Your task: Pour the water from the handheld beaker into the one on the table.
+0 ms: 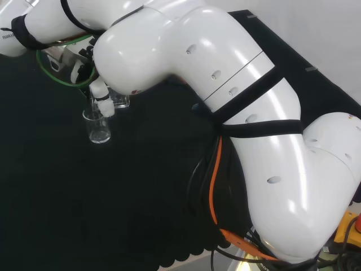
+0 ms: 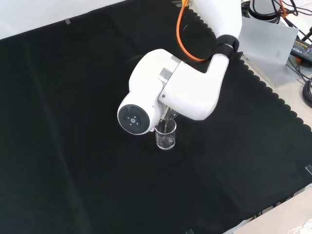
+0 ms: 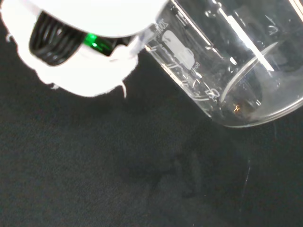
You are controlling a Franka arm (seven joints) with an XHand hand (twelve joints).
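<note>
Two beakers show. One clear beaker (image 2: 165, 138) stands upright on the black cloth (image 2: 73, 146), near the middle of the surface and well away from every edge; in the head view it is at (image 1: 97, 126). A second, handheld beaker (image 3: 227, 66) is tilted in the wrist view, its long axis slanting and its base swung out over the cloth. The hand (image 1: 100, 93) hangs just above the standing beaker, fingers curled round the tilted one.
</note>
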